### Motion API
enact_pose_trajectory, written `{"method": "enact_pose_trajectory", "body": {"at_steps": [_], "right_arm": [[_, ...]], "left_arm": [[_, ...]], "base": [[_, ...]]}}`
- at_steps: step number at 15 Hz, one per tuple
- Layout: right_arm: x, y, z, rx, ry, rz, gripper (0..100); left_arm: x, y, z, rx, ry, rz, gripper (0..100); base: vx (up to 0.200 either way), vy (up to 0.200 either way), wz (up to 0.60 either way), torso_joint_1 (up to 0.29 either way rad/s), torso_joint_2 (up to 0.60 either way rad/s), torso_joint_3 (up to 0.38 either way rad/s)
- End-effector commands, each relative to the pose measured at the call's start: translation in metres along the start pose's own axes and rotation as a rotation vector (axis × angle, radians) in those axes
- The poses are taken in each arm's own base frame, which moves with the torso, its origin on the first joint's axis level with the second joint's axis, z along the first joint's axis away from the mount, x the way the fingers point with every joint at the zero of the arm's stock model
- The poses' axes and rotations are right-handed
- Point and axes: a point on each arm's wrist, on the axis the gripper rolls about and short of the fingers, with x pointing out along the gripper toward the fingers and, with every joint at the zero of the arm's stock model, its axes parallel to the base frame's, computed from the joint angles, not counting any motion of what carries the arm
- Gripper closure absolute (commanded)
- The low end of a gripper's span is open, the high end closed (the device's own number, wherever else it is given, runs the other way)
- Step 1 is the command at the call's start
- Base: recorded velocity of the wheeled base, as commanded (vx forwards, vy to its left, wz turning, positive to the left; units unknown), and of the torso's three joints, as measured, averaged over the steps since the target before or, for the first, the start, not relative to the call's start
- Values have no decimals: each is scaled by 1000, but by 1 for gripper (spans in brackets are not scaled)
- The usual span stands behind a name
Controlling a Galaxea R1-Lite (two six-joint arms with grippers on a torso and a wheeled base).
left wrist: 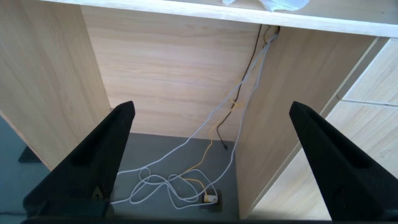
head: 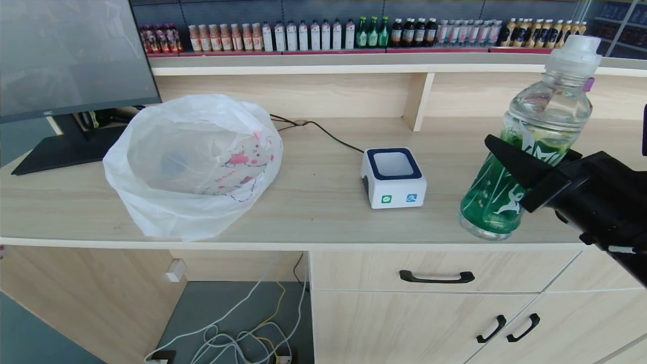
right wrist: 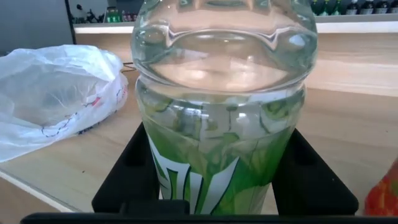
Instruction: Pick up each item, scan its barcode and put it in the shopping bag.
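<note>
Though tilted, bottle (head: 536, 131) clamped in right claw (right wrist: 219, 190)

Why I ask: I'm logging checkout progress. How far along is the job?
Done: the shopping bag stands open; a faint shape inside may be an earlier item, I cannot tell. In hand: the right gripper grips a green-labelled bottle, held beside the scanner, not over it. Remaining: scan it and bag it. The left gripper hangs open below the counter.

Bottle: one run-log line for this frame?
right gripper: shut on bottle | bottle: tilted, right of scanner | left gripper: open | shopping bag: open, left of scanner
</note>
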Motion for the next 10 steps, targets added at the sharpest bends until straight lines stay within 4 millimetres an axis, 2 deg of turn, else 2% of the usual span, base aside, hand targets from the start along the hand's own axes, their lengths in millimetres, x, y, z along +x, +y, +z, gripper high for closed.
{"method": "enact_pose_trajectory", "body": {"at_steps": [1, 4, 6, 10], "right_arm": [[-12, -7, 6, -19, -13, -37, 100], [-24, -6, 4, -9, 10, -38, 100], [-21, -7, 7, -10, -6, -40, 100], [0, -10, 14, 35, -53, -48, 100]], "left_arm": [[0, 0, 0, 2, 0, 1, 0], [0, 0, 0, 2, 0, 1, 0], [0, 0, 0, 5, 0, 1, 0], [0, 0, 0, 8, -1, 1, 0]], "base": [[0, 200, 0, -7, -2, -7], [0, 200, 0, 6, 2, 4], [0, 200, 0, 2, 2, 2], [0, 0, 0, 0, 0, 0]]}}
